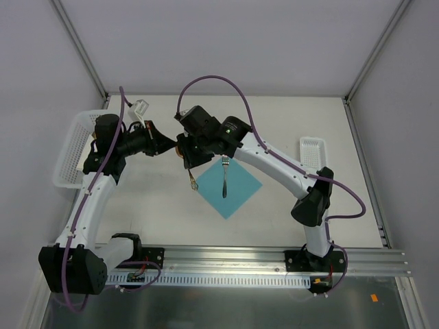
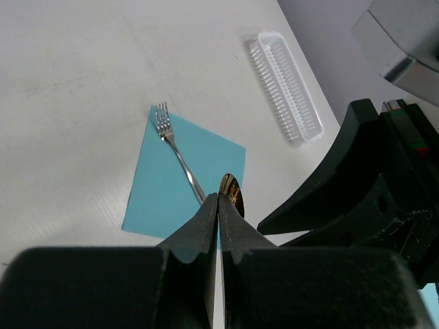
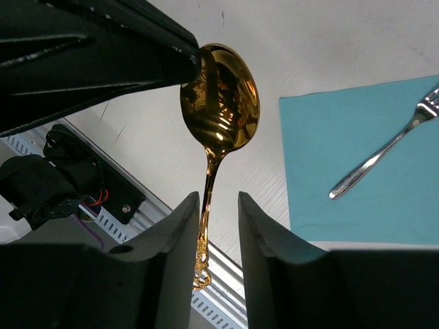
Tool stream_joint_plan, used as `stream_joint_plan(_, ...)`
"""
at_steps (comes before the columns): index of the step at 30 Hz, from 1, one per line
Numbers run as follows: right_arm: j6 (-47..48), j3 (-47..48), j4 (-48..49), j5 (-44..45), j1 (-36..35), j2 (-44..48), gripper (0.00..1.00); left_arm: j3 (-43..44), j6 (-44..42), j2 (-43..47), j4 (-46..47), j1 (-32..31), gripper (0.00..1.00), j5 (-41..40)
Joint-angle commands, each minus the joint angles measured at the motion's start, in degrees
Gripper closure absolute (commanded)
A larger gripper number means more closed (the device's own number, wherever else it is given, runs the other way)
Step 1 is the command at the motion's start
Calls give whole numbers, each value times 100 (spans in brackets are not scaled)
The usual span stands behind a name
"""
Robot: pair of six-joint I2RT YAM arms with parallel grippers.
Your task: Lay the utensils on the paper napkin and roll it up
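The turquoise paper napkin (image 1: 233, 188) lies flat mid-table, also in the left wrist view (image 2: 175, 185). A silver fork (image 1: 224, 177) lies on it, tines toward the far side (image 2: 175, 147). My left gripper (image 2: 218, 199) is shut on the bowl edge of a gold spoon (image 3: 218, 103) (image 1: 192, 179) and holds it above the table, left of the napkin. My right gripper (image 3: 218, 199) is open, its fingers on either side of the spoon's handle, which hangs close to the left finger (image 3: 175, 240). Both grippers meet near the napkin's far left corner (image 1: 184, 152).
A white mesh basket (image 1: 72, 147) stands at the left edge of the table. A small white plastic tray (image 1: 313, 152) lies at the right, also in the left wrist view (image 2: 285, 86). The aluminium rail (image 1: 226, 257) runs along the near edge.
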State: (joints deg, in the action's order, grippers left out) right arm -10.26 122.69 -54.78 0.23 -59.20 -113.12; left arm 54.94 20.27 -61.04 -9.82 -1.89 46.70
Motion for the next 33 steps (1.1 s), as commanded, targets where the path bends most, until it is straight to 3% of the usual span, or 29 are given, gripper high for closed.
stream_joint_plan(1, -55, 255, -85, 109, -30, 9, 70, 166, -94, -5, 86, -66, 100, -38)
stream_joint_plan(6, -46, 264, -76, 100, -30, -35, 83, 193, -102, -14, 86, -92, 100, -55)
stream_joint_plan(9, -37, 246, -76, 56, -39, -70, 100, 184, -102, -40, 95, -101, 100, -90)
stream_joint_plan(14, -37, 71, 20, 144, -13, 105, 100, 210, -76, -75, 95, -101, 100, -161)
stream_joint_plan(17, -247, -446, 160, 223, 179, 307, 100, 254, 3, -84, 51, -40, 45, -459)
stream_joint_plan(18, -327, -1022, 405, 241, 268, 560, 100, 341, 38, -93, 25, 100, 10, -512)
stream_joint_plan(19, -388, -1385, 572, 241, 460, 737, 100, 394, 90, -101, -19, 153, 1, -582)
stream_joint_plan(22, -783, -2902, 1352, 153, 777, 1475, 100, 535, 153, -75, -63, 635, 1, -600)
stream_joint_plan(26, -1109, -4240, 1944, 311, 1313, 2048, 100, 588, -23, -75, -274, 971, 1, -495)
stream_joint_plan(29, -1197, -4901, 2480, 338, 1525, 2145, 100, 378, 64, 65, -336, 1103, 1, -722)
stream_joint_plan(30, -1197, -5000, 2594, 372, 1552, 2119, 100, 238, 352, 92, -345, 1103, 1, -1228)
stream_joint_plan(33, -1215, -5124, 2920, 294, 1631, 1856, 100, 96, 381, 127, -379, 1173, 1, -1321)
